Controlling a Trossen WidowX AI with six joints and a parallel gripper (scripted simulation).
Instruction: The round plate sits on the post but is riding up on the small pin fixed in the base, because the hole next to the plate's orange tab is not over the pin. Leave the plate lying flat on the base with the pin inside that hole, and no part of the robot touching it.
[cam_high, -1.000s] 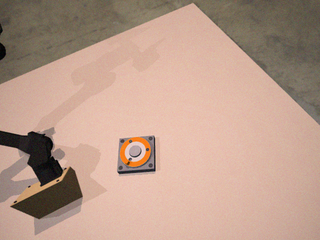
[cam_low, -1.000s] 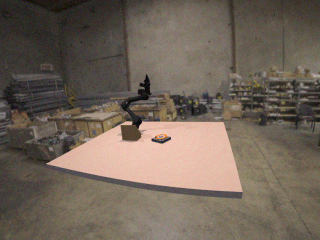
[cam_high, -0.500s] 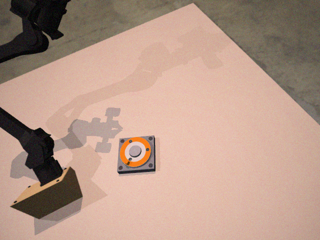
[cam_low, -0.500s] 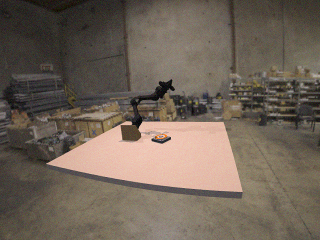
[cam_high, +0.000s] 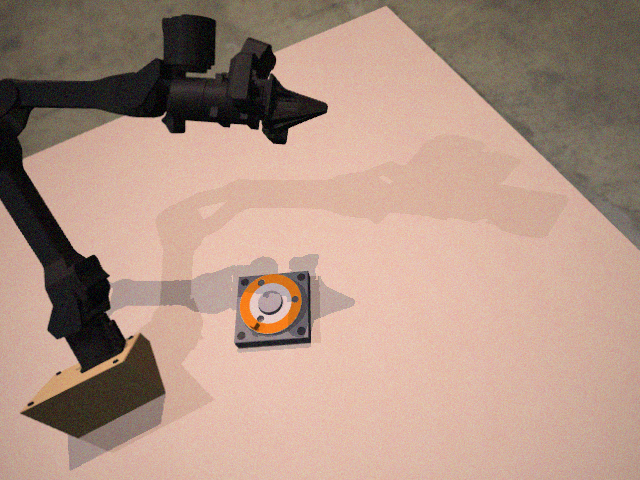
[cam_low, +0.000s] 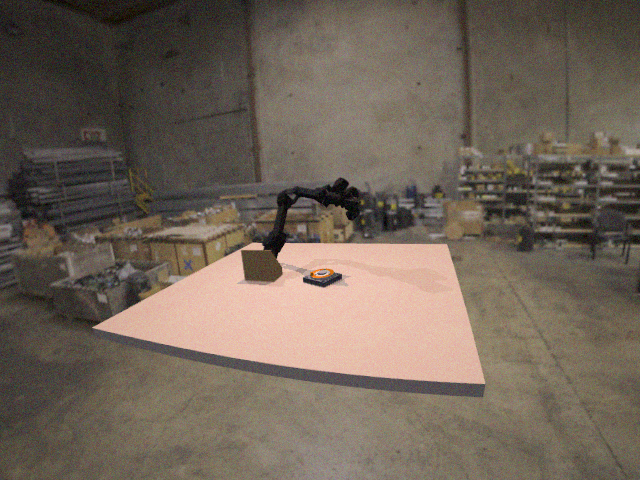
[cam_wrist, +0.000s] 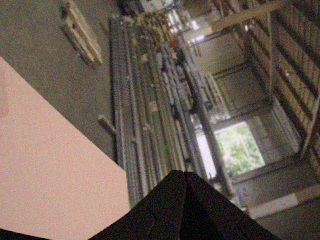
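The round plate, orange with a white inner ring, sits around the grey post on the square dark base. Three dark holes show in the plate. A small dark mark, possibly the tab, lies by the lower-left hole in the top view. The pin cannot be made out, and whether the plate lies flat is too small to tell. My gripper is shut and empty, high above the table and away from the plate. The wrist view does not show the plate.
The arm rises from a brown wedge-shaped block left of the base. The pink table carries the arm's shadows, one of them across the base and plate. The table's far edges lie beyond the arm.
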